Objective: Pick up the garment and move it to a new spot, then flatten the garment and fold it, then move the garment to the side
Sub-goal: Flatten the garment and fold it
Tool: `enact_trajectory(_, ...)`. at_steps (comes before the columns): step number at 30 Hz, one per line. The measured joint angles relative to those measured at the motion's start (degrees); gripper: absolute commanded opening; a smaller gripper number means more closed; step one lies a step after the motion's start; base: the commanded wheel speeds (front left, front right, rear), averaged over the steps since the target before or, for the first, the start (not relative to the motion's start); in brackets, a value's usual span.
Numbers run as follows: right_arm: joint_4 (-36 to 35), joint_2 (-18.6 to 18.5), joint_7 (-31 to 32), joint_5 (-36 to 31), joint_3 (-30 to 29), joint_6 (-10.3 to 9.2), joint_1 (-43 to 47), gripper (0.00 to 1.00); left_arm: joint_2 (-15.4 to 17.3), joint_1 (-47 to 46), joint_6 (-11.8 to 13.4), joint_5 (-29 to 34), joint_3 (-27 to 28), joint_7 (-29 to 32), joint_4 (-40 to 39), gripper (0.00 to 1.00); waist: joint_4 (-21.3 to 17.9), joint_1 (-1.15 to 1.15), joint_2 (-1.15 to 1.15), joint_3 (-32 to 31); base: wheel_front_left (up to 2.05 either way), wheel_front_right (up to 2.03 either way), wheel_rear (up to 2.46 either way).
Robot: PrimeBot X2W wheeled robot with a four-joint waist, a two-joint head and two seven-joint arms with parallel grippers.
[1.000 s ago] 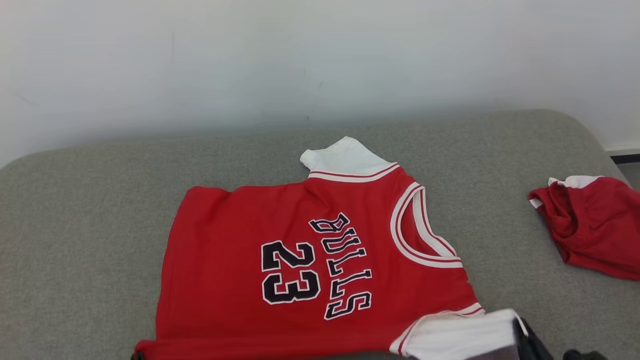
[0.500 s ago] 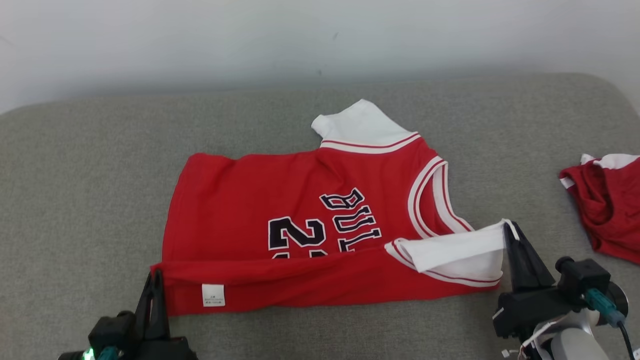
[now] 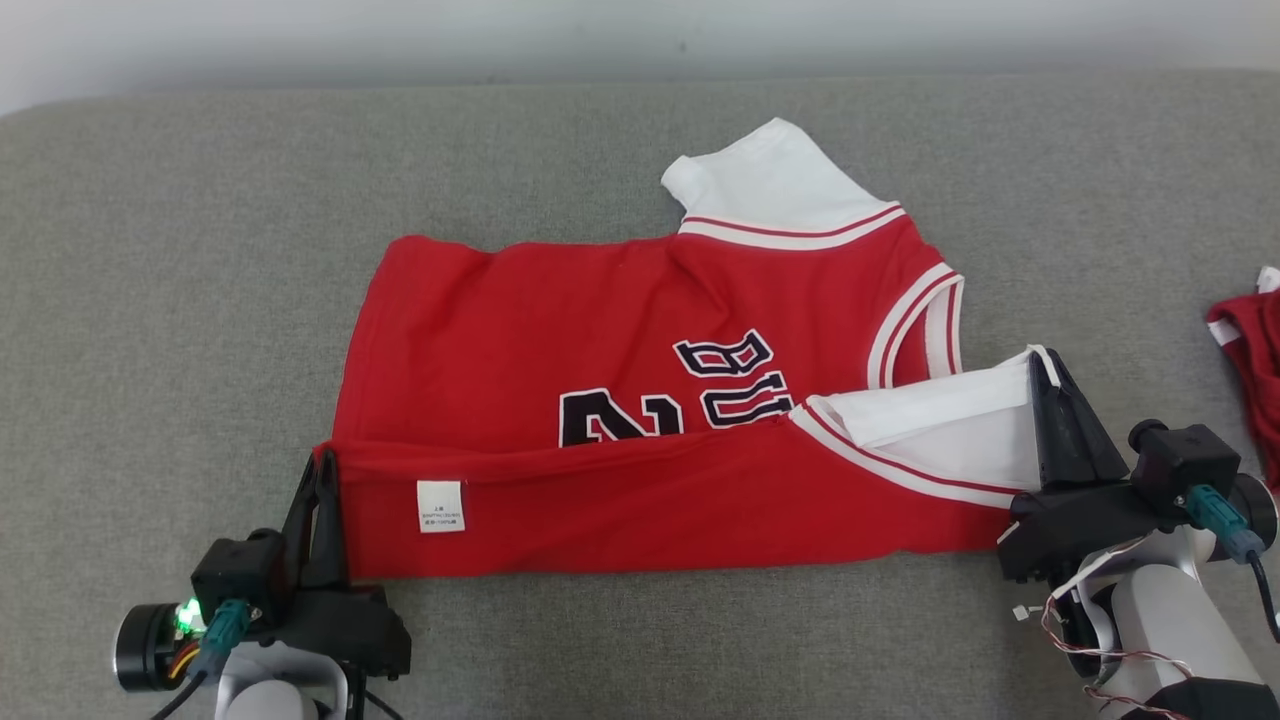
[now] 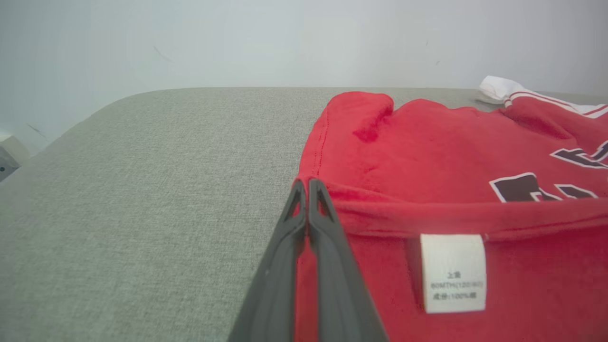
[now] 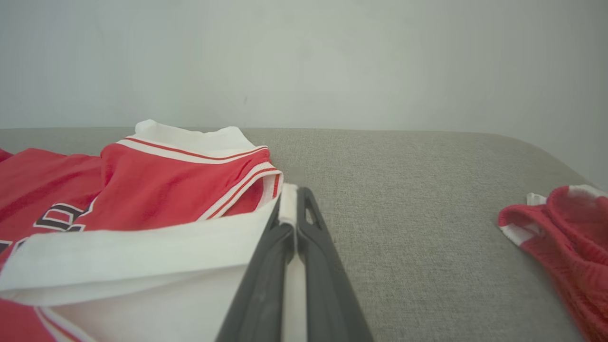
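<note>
The garment [image 3: 600, 350], a red jersey with white sleeves and black lettering, lies across the grey cushion, its near half folded up over the lower part of the print. My left gripper [image 3: 322, 468] is shut on the red hem corner [image 4: 304, 187] at the fold's left end. My right gripper [image 3: 1045, 362] is shut on the edge of the near white sleeve [image 5: 287, 204] at the fold's right end. A white care label [image 3: 441, 505] shows on the folded-over layer. The far white sleeve [image 3: 770, 190] lies flat on the cushion.
A second, darker red garment with white edging [image 3: 1250, 370] sits crumpled at the right edge of the cushion [image 3: 180, 250], also seen in the right wrist view as a darker red garment [image 5: 565, 237]. A pale wall rises behind the cushion. Bare grey fabric lies left of the jersey.
Both grippers have carried the jersey's near edge further away from me, so the fold now covers more of the lettering. The head camera has tilted down, shifting the whole picture.
</note>
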Motion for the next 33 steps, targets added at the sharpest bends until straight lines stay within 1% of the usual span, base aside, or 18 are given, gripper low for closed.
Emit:
enact_trajectory(3, 0.78, 0.12, 0.0, -0.47, -0.3, 0.0, -0.75, 0.0, 0.01, -1.07, 0.19, 0.19, -0.16, 0.0, 0.49, 0.0, 0.35, 0.0, 0.0, 0.93, 0.0, 0.0, 0.0)
enact_trajectory(4, 1.02, 0.21, 0.01, -0.58, -0.59, 0.0, -1.02, 0.15, 0.0, -1.27, 0.27, 0.18, -0.2, 0.0, 0.52, 0.0, 0.44, 0.0, 0.0, 1.14, 0.0, 0.0, 0.0)
enact_trajectory(5, 1.16, 0.44, 0.0, -0.79, -1.2, 0.0, -1.3, 0.33, 0.0, -1.45, 0.42, 0.19, -0.22, 0.0, 0.44, 0.0, 0.52, 0.0, 0.0, 1.33, 0.0, 0.0, 0.0)
enact_trajectory(6, 1.2, 0.74, 0.0, -1.02, -1.96, 0.0, -1.56, 0.67, 0.0, -1.53, 0.45, 0.18, -0.24, 0.0, 0.04, 0.41, 0.56, 0.0, 0.0, 1.49, 0.0, 0.0, 0.0)
enact_trajectory(7, 1.1, 0.94, 0.0, -1.11, -2.41, 0.0, -1.8, 1.0, 0.01, -1.57, 0.51, 0.18, -0.27, 0.0, -0.38, 0.73, 0.59, 0.0, 0.0, 1.61, 0.0, 0.0, 0.0)
enact_trajectory(8, 0.76, 1.14, 0.0, -1.29, -2.77, 0.0, -1.92, 1.0, 0.0, -1.57, 0.78, 0.18, -0.31, 0.0, -0.7, 1.0, 0.6, -0.01, 0.0, 1.71, 0.0, 0.0, 0.0)
enact_trajectory(12, -1.96, 2.24, -0.01, -1.93, -4.92, 0.0, -1.88, 1.0, 0.0, -0.52, 1.64, -0.35, -0.76, 0.0, -2.25, 1.0, 0.56, -0.01, 0.0, 1.67, 0.0, 0.0, 0.0)
enact_trajectory(15, -3.01, 3.18, 0.0, -2.22, -6.57, 0.0, 0.68, 1.0, 0.0, 2.5, 2.54, -1.34, -1.34, 0.0, -4.09, 1.0, 0.46, -0.01, 0.0, 1.08, 0.0, 0.0, 0.0)
enact_trajectory(19, -3.64, 3.21, 0.0, -1.71, -5.83, 0.0, 4.89, 1.0, -0.04, 5.78, 3.37, -2.48, -2.07, 0.0, -5.22, 1.0, 0.47, -0.01, 0.0, 0.29, 0.0, 0.0, 0.0)
enact_trajectory(25, -4.08, 3.3, 0.0, -0.9, -4.74, 0.0, 10.53, 1.0, -0.01, 8.88, 3.42, -3.34, -1.64, 0.0, -5.67, 1.0, 0.18, -0.02, 0.0, -0.81, 0.0, 0.0, 0.0)
enact_trajectory(29, -1.63, 3.7, 0.0, -0.32, -3.88, 0.0, 12.05, 1.0, 0.02, 9.49, 3.37, -3.37, -1.14, 0.0, -5.47, 1.0, -0.06, -0.02, 0.0, -1.3, 0.0, 0.0, 0.0)
enact_trajectory(33, 4.13, 3.53, -0.12, 0.2, -2.63, 0.0, 11.82, 1.0, 0.0, 9.71, 3.33, -3.38, -1.64, 0.0, -5.39, 1.0, 0.31, -0.02, -0.01, -1.43, 0.0, 0.0, 0.0)
